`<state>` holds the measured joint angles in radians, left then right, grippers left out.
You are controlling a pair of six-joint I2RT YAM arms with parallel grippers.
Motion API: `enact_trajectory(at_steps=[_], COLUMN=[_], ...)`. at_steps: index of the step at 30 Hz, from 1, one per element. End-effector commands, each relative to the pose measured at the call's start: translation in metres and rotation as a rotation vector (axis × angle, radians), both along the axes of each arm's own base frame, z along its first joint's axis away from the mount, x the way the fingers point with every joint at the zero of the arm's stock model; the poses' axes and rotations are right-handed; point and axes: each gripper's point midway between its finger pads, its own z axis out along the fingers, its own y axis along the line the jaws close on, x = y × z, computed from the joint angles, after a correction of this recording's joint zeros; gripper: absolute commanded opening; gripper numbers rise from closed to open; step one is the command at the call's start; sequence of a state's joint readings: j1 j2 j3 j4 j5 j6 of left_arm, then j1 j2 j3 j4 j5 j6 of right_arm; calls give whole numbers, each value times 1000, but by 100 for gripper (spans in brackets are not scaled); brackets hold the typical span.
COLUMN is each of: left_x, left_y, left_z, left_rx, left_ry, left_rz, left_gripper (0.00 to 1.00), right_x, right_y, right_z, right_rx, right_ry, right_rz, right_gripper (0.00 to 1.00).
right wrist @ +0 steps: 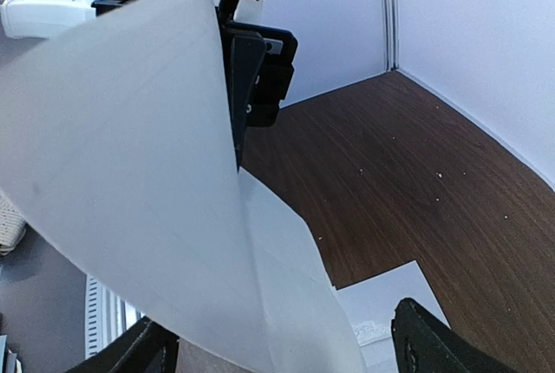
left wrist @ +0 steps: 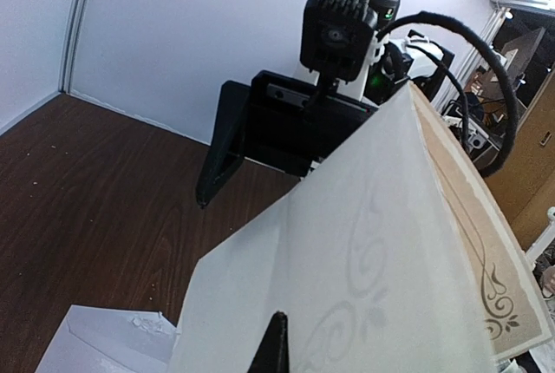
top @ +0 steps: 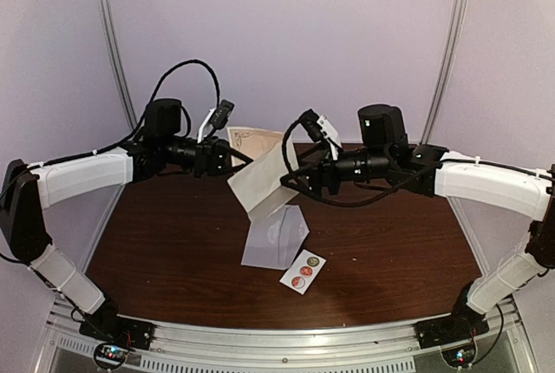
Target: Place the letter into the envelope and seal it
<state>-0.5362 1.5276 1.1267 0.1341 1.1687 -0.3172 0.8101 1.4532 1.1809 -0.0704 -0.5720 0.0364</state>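
Centre frame: left gripper (top: 227,158) pinches the letter (top: 260,178) aloft; right gripper (top: 292,184), jaws spread, should clamp its free edge above the envelope (top: 274,239).

Lab test cell — white panels (top: 286,35).

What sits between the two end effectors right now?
The pale letter, pinched by the left end effector and reaching the open right end effector; the top view shows it.

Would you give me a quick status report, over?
Left gripper shut on letter, aloft. Right gripper open around it. Envelope on table, sticker strip beside.
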Motion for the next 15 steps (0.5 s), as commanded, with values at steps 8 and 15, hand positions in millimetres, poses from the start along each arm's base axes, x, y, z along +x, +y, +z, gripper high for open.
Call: enact_trajectory(at_steps=[8,15], left_x=[-10,-10], left_y=[-4,-5], left_z=[9,7], left_rx=[-31,-28], left_ry=[-38,-34], left_rz=[-38,-38], left_gripper=[0,0], right_x=[-6,-13], right_y=[20,21], right_z=[37,48], right_rx=[139,205], right_ry=[-10,13], right_rz=[82,112], right_gripper=[65,52])
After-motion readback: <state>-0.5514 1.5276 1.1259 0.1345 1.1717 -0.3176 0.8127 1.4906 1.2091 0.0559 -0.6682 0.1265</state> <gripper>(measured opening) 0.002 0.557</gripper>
